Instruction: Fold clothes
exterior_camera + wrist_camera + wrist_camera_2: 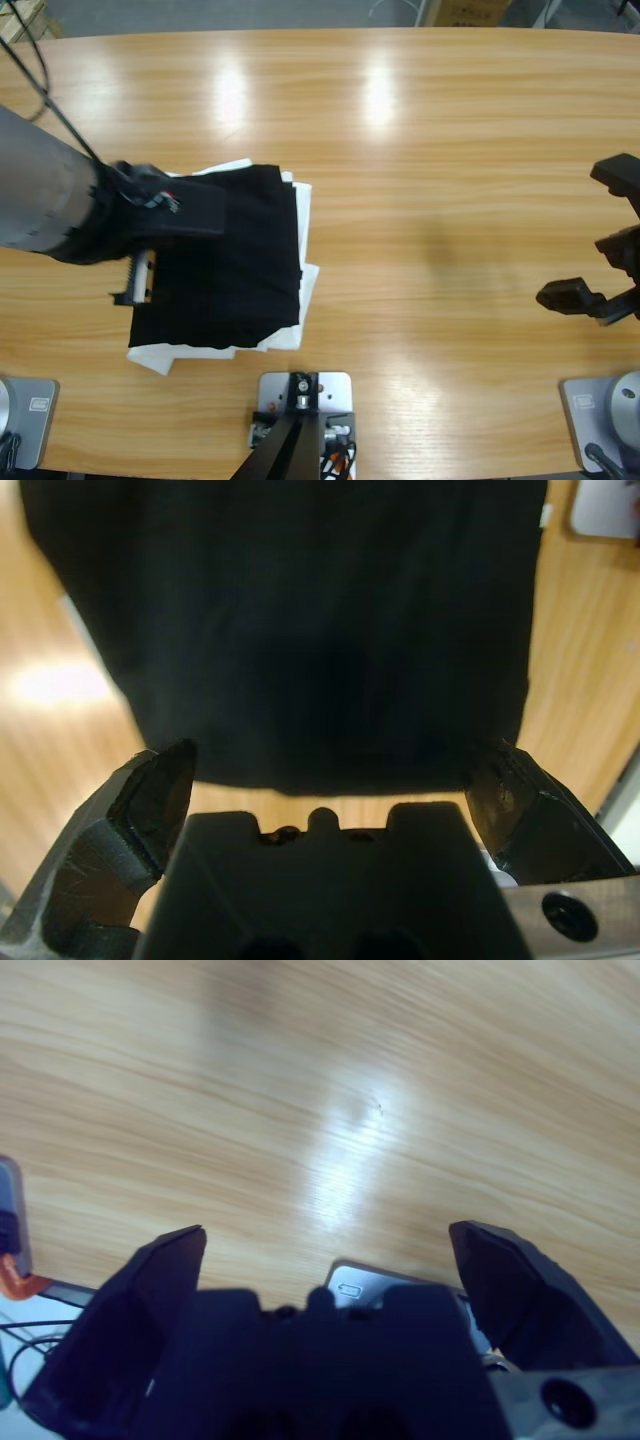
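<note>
The black shirt [235, 260] lies folded into a neat block near the table's [430, 200] left end, about midway between its front and back edges; it sits on top of a white pile of clothes [305, 275], and the white cloth peeks out past the shirt at its right side, at its front corner and a little at the back; in the left wrist view the shirt [300, 630] fills the top of the picture as 1 dark flat sheet, with bare wood showing on both sides of it.

The left gripper [140, 280] comes in from the table's left edge and sits at the shirt's left side, partly over the cloth; in the left wrist view the left gripper [335, 780] has its 2 jaws spread wide apart, and nothing is held between them; the shirt's near edge lies just past the jaw tips.

The right gripper [605, 270] is far away at the table's right edge, well apart from the shirt; in the right wrist view the right gripper [325, 1250] is spread wide too, with only bare wood past its jaws, and it holds nothing.
</note>
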Robot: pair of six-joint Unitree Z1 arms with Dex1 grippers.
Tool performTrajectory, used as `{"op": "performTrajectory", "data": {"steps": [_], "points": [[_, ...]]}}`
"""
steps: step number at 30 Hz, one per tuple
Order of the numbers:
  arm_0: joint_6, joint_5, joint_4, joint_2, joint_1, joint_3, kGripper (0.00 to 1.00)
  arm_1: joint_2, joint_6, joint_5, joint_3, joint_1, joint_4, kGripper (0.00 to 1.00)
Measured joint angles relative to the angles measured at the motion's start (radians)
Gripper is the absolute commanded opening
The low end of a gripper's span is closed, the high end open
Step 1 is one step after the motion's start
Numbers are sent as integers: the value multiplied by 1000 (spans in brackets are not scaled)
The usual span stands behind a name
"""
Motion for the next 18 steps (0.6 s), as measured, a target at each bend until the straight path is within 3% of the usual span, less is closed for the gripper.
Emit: {"op": "performTrajectory", "data": {"steps": [10,18], "points": [[23,-140,-18,152,68,-28,996,-27,13,19,63,-20,-51,1000],[53,-163,-44,200,88,-28,996,-26,13,40,83,-23,-83,1000]]}}
